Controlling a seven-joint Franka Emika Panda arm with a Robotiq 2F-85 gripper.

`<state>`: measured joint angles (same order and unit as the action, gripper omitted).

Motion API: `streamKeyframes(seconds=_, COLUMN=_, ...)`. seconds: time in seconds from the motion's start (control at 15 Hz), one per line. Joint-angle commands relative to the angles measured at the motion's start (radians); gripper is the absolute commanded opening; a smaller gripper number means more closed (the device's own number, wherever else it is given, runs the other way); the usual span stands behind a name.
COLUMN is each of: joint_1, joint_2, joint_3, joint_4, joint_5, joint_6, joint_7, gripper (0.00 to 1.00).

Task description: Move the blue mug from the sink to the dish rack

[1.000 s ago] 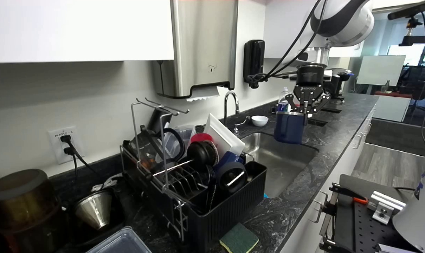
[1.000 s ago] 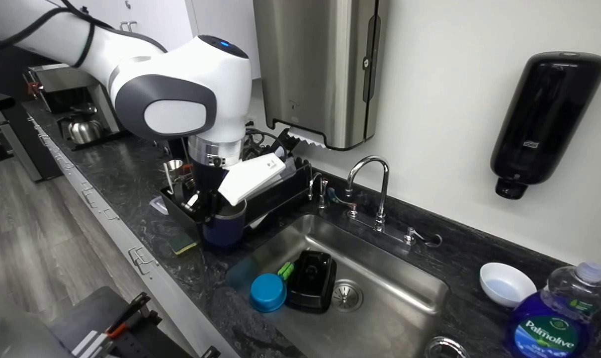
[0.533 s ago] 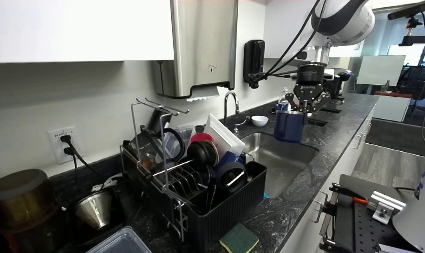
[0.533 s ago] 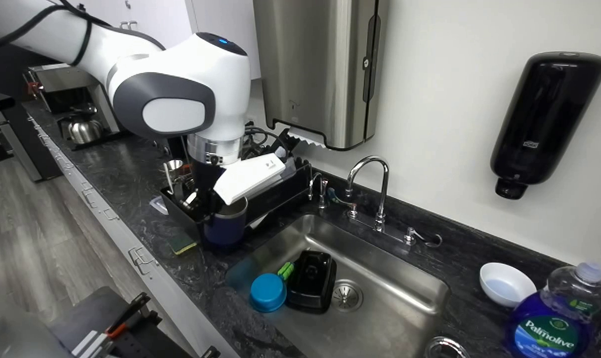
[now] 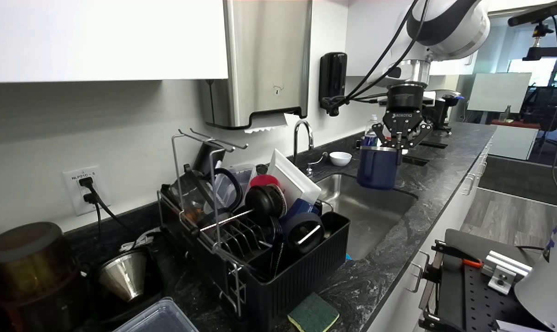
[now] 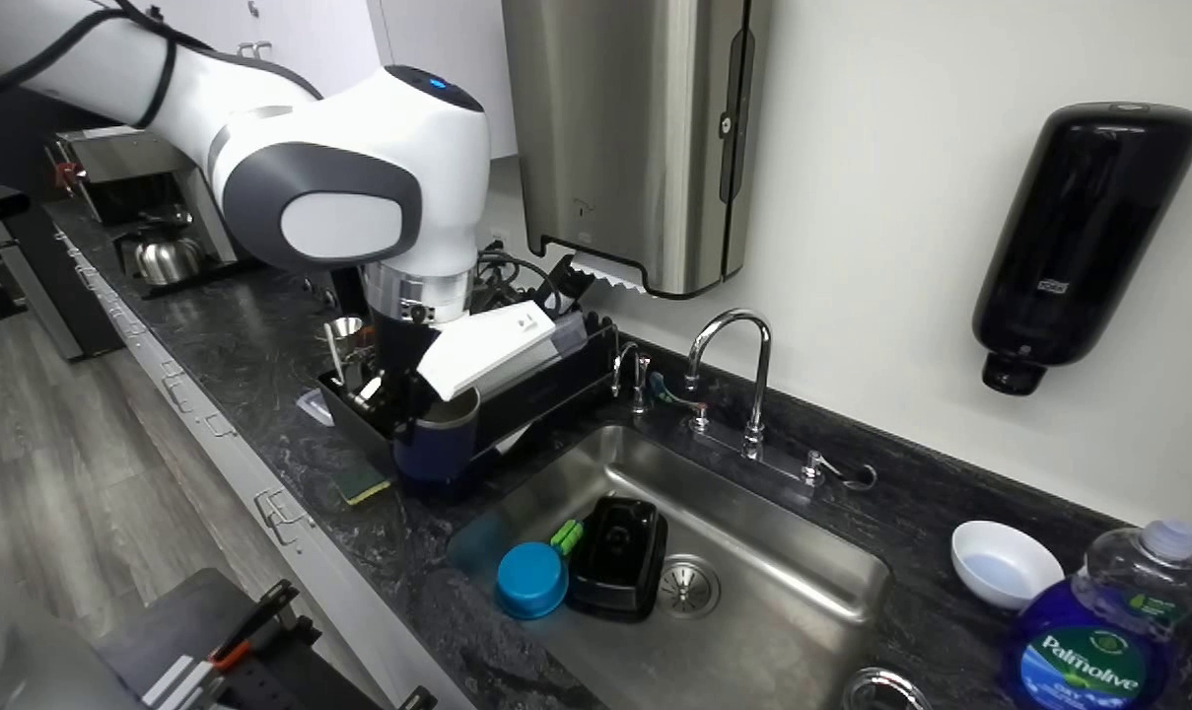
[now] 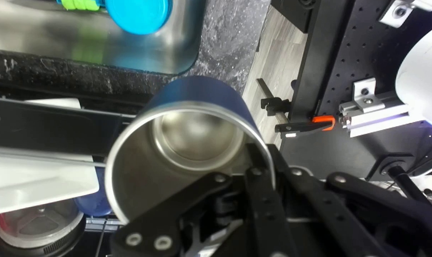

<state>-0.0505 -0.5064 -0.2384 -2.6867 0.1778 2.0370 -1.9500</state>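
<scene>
The blue mug (image 5: 376,169) shifts slightly left in both exterior views; our pincer (image 7: 264,153), closed on its rim, holds it aloft near the dish rack (image 5: 306,272). Bumping the white dish (image 5: 290,177) could twist it loose.

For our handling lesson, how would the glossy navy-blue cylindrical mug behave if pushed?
The navy-blue mug would probably feel stiff, since its rim and inside look metallic. A push might twist it, because the black jointed gripper pinches only one side of its rim. Its glossy wall could be slippery.
</scene>
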Motion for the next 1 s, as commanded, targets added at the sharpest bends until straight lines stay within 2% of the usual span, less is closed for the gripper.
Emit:
streamKeyframes(seconds=0.0, joint_1=0.07, joint_2=-0.055, joint_3=-0.016, joint_4=-0.013, joint_5=0.108, joint_6=-0.022, joint_7=-0.062, gripper=0.02)
streamKeyframes(seconds=0.47, joint_1=0.194, joint_2=-0.131, joint_3=-0.026, joint_4=-0.035, joint_5=0.372, joint_6=-0.046, joint_7=-0.168, gripper=0.02)
streamKeyframes(seconds=0.93, joint_1=0.231, joint_2=-0.084, joint_3=-0.002, joint_4=-0.004, joint_5=0.597, joint_6=-0.159, joint_7=-0.266, gripper=0.02)
